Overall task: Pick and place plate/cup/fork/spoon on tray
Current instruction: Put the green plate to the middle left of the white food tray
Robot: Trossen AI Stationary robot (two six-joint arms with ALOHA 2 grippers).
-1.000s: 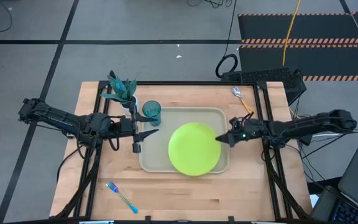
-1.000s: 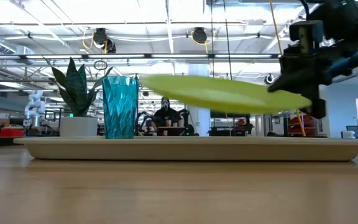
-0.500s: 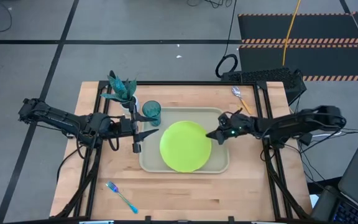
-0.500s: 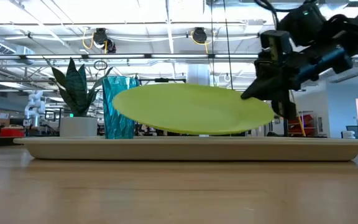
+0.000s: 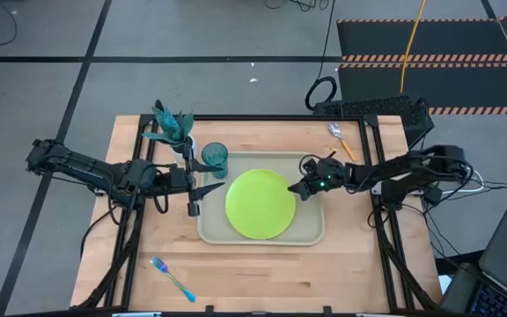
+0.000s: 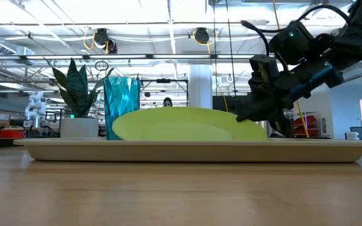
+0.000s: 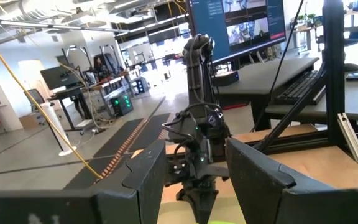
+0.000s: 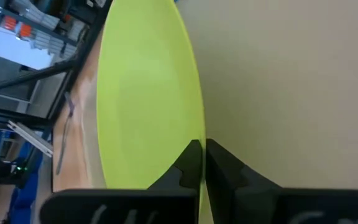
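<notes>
Right wrist view: the right gripper (image 8: 199,163) pinches the plate (image 8: 145,99) rim, fingers nearly together, over the tray (image 8: 278,81); left gripper (image 5: 208,189) spread, empty.

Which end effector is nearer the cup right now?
Left. The left end effector sits open just beside the cup, at the tray edge. The right end effector is across the tray, pinching the plate rim.

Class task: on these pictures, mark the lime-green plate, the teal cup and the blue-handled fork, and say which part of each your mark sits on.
plate (image 5: 259,204): high view, centre of its flat face.
cup (image 6: 121,107): low view, middle of its ribbed wall.
fork (image 5: 172,277): high view, middle of its handle.
</notes>
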